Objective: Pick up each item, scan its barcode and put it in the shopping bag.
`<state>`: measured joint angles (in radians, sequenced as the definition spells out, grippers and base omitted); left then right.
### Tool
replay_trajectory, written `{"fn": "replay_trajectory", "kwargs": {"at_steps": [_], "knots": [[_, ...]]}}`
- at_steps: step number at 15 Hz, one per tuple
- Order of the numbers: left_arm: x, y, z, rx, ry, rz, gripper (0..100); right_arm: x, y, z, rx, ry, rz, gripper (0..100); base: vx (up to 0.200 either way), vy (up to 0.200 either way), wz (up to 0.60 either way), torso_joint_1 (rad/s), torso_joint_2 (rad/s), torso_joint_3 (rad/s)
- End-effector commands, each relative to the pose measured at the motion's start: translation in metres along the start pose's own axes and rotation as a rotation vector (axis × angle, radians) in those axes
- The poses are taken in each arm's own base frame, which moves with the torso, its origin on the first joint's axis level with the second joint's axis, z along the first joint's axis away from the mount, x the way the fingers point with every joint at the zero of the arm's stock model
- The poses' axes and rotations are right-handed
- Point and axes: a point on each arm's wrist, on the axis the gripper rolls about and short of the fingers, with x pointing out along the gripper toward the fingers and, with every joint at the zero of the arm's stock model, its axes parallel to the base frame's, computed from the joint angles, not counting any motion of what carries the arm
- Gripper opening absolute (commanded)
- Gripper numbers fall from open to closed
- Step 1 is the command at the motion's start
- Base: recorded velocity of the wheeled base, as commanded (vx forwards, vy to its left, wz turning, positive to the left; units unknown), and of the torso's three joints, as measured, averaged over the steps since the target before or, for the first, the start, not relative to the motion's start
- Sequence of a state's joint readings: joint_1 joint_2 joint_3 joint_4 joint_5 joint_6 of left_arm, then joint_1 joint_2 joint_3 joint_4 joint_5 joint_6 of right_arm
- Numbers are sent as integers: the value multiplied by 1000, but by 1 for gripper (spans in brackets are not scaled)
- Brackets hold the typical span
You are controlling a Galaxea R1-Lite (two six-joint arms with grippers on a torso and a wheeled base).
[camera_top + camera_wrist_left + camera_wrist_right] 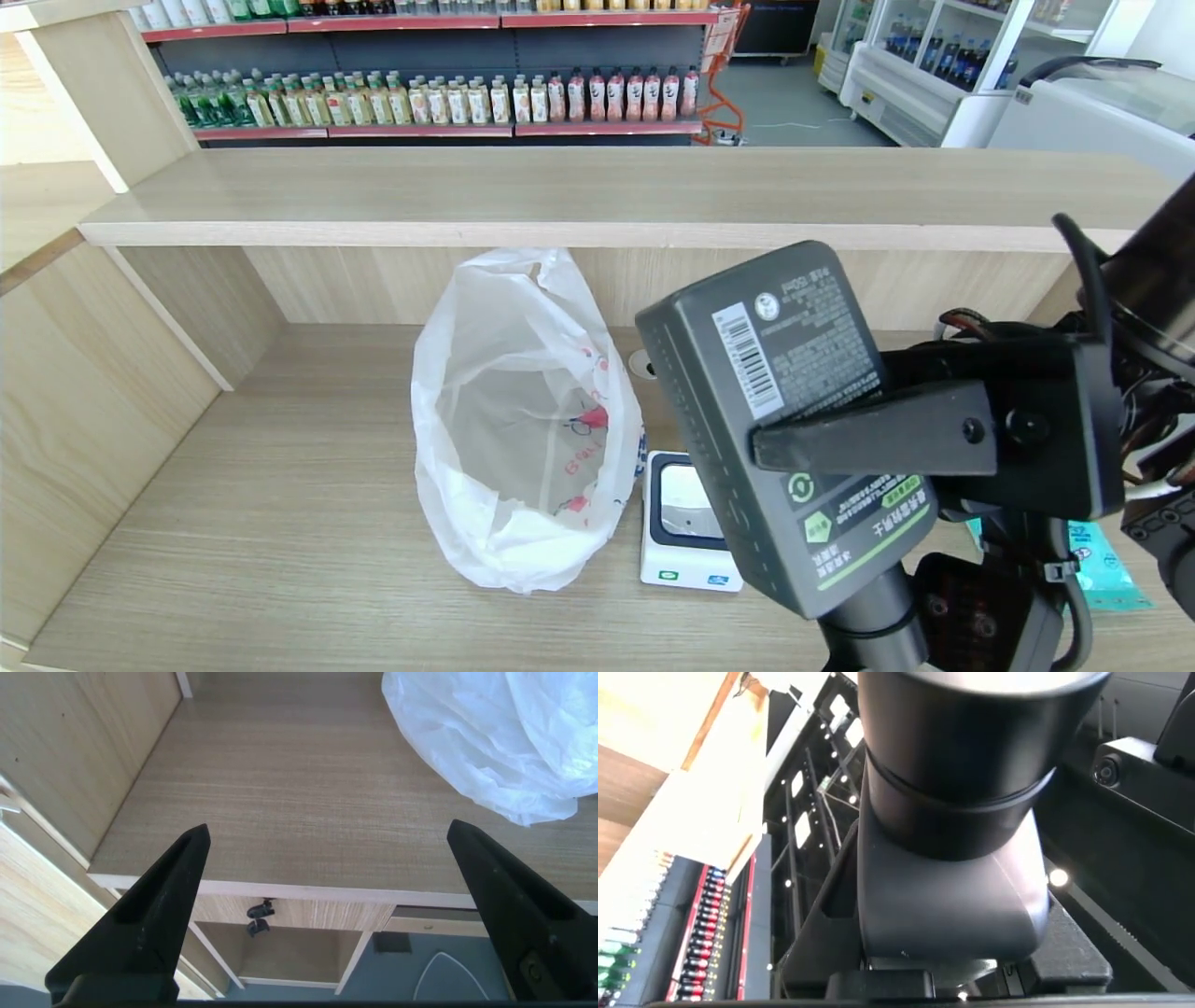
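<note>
Grey bottle (803,359) clamped in right pincer (794,439); left pincer (329,835) agape.

Shopping bag (523,420) set on worktop (280,541); scanner (686,527) placed just right of bag; item (794,420) held raised near scanner; packet (1102,565) laid far right.

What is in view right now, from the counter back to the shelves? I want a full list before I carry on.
bottle: one, dark grey, held capped end down, barcode label toward the head view
shopping bag: one, white and see-through, standing open mid-counter
scanner: one, white with a dark window, on the counter at the bag's right
packet: one, teal, flat on the counter far right, partly hidden
counter: one, light wood
shelf bottles: a long row, green through pale to red, on the store shelf behind
coolers: at least two, white, back right
left gripper: one, black, open, over the counter's near edge
right gripper: one, black, shut on the bottle
</note>
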<state>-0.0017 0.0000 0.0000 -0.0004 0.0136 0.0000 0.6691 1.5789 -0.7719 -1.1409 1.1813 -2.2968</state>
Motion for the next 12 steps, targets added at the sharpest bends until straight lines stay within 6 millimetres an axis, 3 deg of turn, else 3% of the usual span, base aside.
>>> {"fn": "replay_trajectory", "kwargs": {"at_steps": [1,9,11,12], "knots": [[0,0,0,0,0,0,100,4,-2,5,14,-13,-15,0,0,0,0,0,0,0],[0,0,0,0,0,0,100,9,-6,2,36,-3,-14,0,0,0,0,0,0,0],[0,0,0,0,0,0,100,8,-1,-1,240,85,121,0,0,0,0,0,0,0],[0,0,0,0,0,0,100,6,6,11,485,153,247,0,0,0,0,0,0,0]]}}
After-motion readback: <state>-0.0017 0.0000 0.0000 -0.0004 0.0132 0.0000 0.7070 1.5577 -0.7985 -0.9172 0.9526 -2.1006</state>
